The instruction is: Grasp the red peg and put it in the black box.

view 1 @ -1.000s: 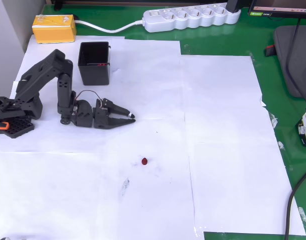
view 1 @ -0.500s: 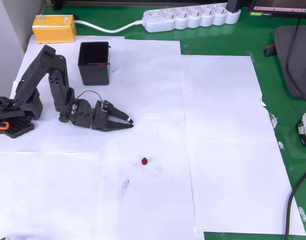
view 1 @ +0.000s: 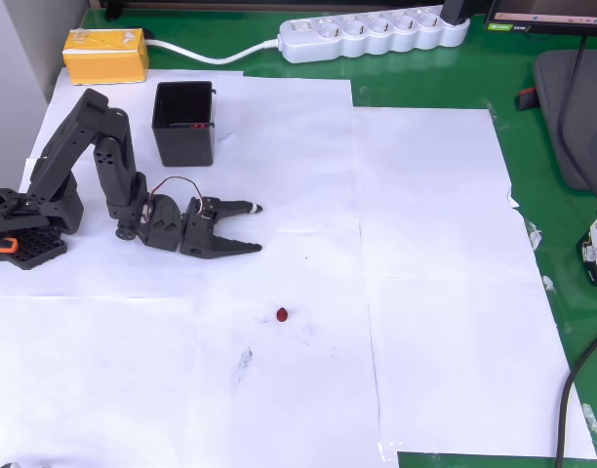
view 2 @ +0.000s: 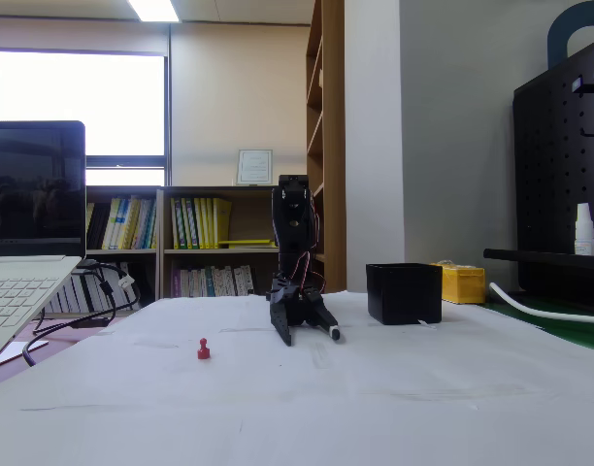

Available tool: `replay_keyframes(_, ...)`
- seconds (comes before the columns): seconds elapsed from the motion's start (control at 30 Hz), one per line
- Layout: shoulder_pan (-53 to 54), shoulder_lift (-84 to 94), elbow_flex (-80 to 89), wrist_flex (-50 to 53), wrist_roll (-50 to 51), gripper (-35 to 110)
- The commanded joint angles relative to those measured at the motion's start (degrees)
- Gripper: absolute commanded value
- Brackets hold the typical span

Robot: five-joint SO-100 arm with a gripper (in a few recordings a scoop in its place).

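The red peg [view 1: 281, 315] stands alone on the white paper; the fixed view has the peg [view 2: 203, 349] left of the arm. The black box [view 1: 184, 123] sits near the top left with something red inside, and the box [view 2: 404, 292] is right of the arm in the fixed view. My gripper [view 1: 258, 228] hangs low over the paper, open with nothing between its fingers, up and to the left of the peg and below the box. In the fixed view the gripper [view 2: 311, 336] points down toward the table.
A yellow block [view 1: 105, 55] and a white power strip [view 1: 372, 35] lie along the far edge. The arm's base [view 1: 23, 226] stands at the left. A laptop [view 2: 25, 252] sits at the left in the fixed view. Green mat [view 1: 572, 292] borders the paper at the right.
The gripper has opened: its fingers were nearly together before and now stand spread apart. The arm's upper links drew back to the left a second ago. The peg has not moved.
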Motion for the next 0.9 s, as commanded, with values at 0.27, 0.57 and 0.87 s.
replay_keyframes(0.27, 4.9, -1.5, 2.5, 1.8, -3.5, 34)
replay_keyframes(0.57, 13.3, -0.9, 4.7, 3.3, -3.4, 34)
replay_keyframes(0.87, 20.1, -1.0, 9.9, 9.0, -2.2, 34)
